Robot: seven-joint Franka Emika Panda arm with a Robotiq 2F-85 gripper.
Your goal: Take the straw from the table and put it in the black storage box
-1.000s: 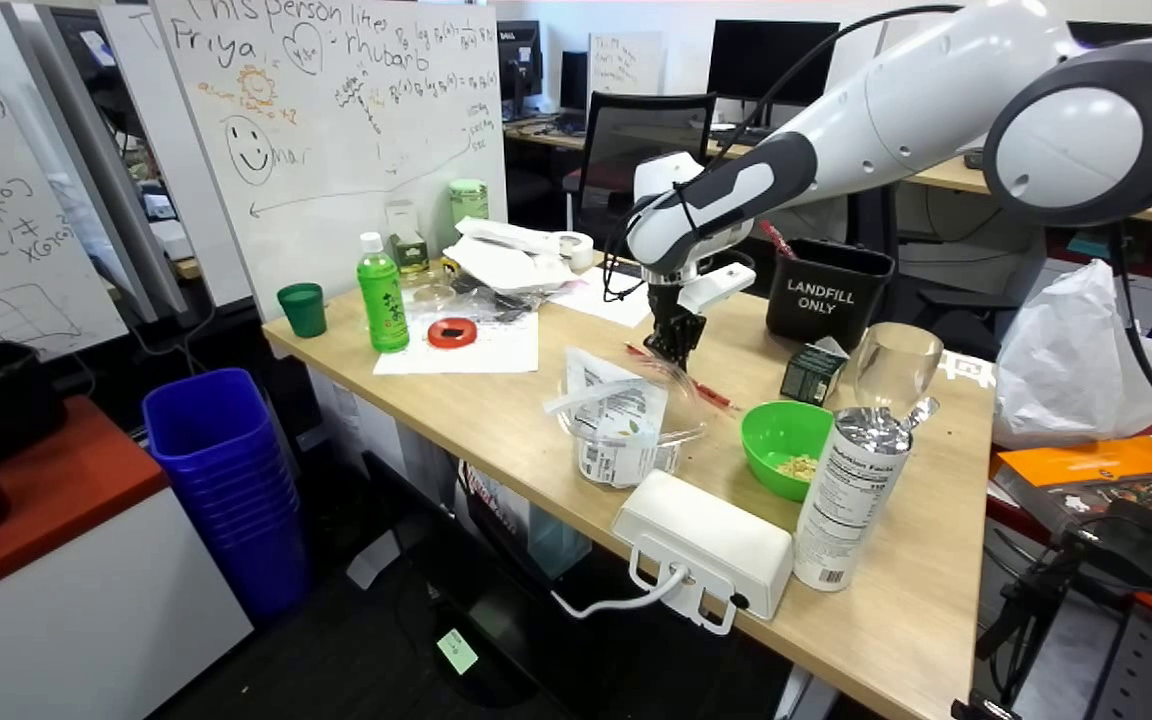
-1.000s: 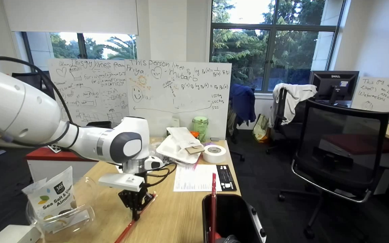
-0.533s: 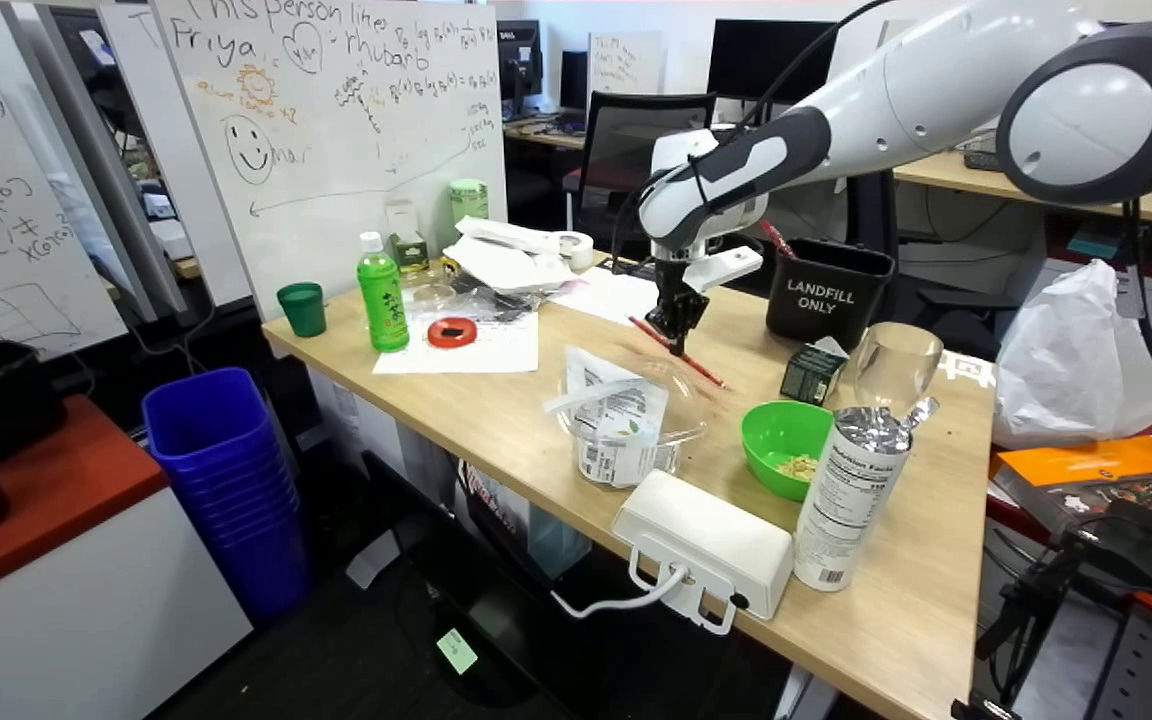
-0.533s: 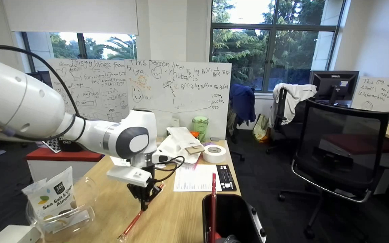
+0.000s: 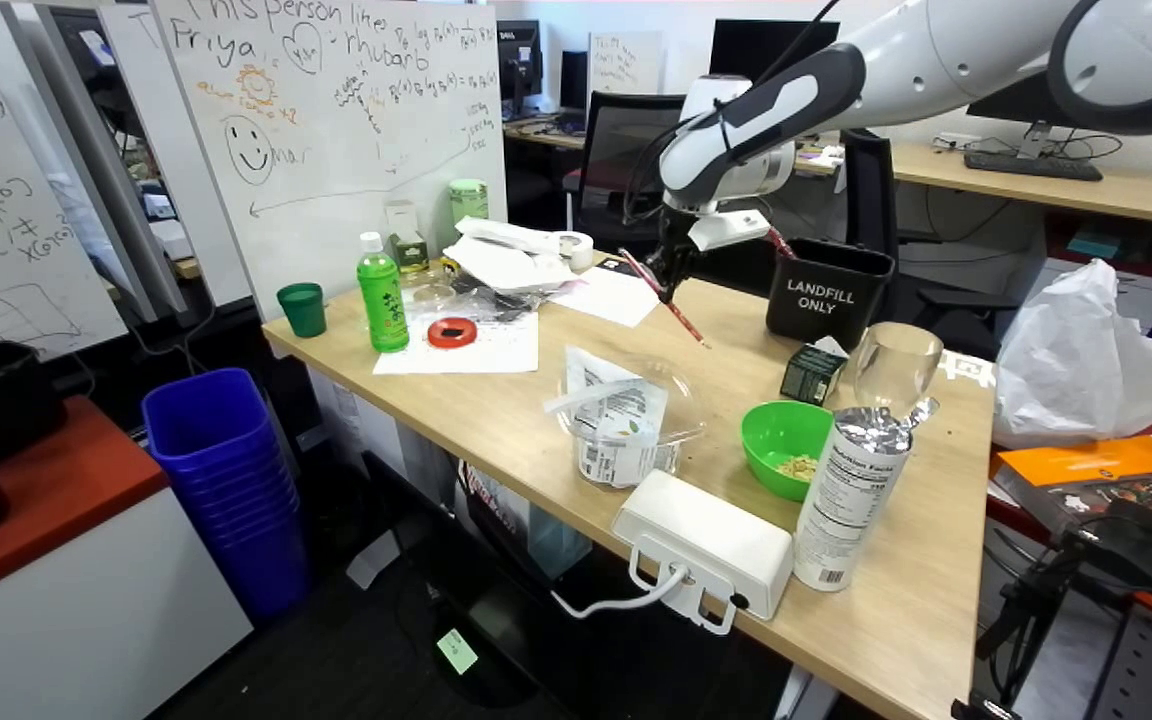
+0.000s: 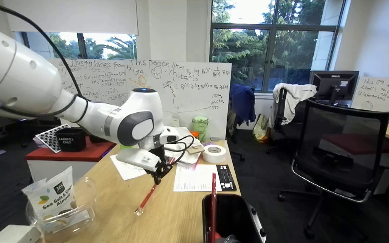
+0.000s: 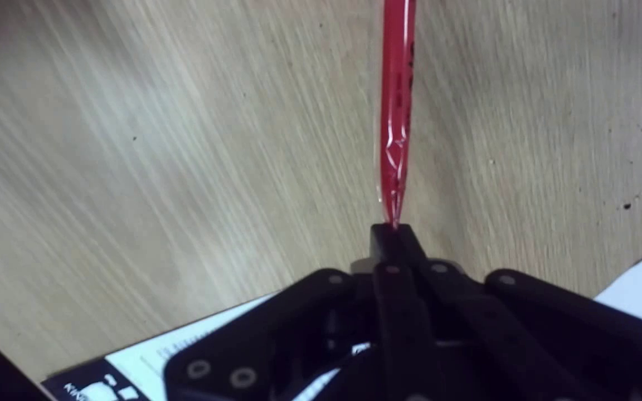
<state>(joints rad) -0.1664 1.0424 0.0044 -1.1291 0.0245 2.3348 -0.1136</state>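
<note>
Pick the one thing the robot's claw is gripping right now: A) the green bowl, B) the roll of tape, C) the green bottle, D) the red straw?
D: in the wrist view the gripper is closed on the straw, which narrows where they meet, and it slants out from there in both exterior views.

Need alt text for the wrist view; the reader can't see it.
A black pincer grips a clear-wrapped red straw that runs off the top edge. Below: a wooden table with white paper at lower left and right.
</note>
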